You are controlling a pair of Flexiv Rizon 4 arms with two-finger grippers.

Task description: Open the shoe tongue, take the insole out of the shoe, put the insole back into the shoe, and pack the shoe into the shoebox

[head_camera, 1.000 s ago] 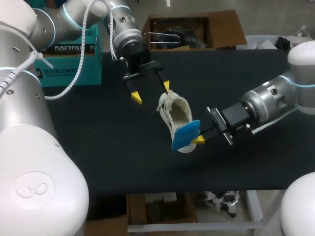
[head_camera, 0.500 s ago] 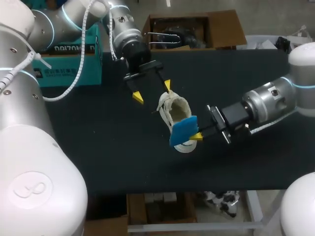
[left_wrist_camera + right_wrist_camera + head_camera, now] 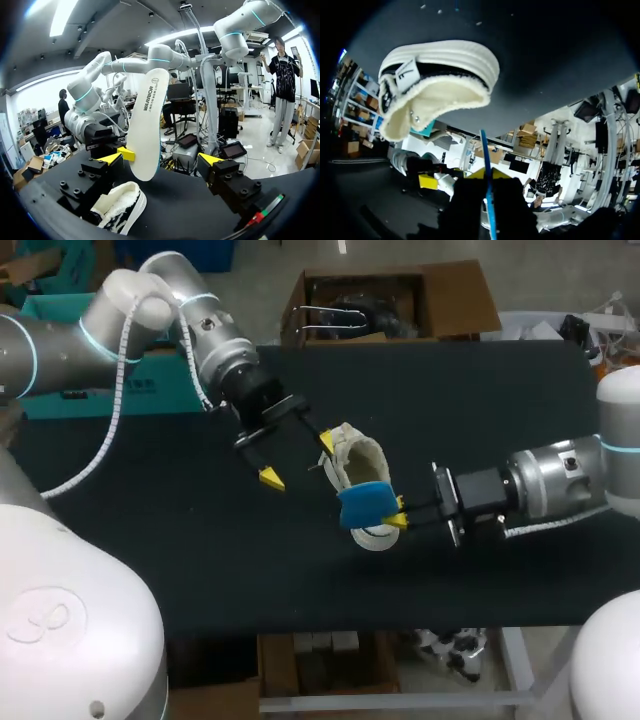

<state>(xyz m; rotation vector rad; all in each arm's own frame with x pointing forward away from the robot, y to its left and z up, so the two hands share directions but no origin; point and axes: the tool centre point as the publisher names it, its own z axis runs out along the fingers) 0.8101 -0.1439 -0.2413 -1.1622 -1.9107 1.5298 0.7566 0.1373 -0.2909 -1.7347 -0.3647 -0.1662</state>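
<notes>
right end effector (image 3: 398,520) is pinching the insole (image 3: 365,503) by one end, holding it upright over the shoe (image 3: 355,452), which is lying on the bench (image 3: 200,560). left end effector (image 3: 298,460) is hanging released just beside the shoe. the insole is looking thin, light and bendy, so an end grip probably suits. the fleecy collar is likely giving way softly.
</notes>
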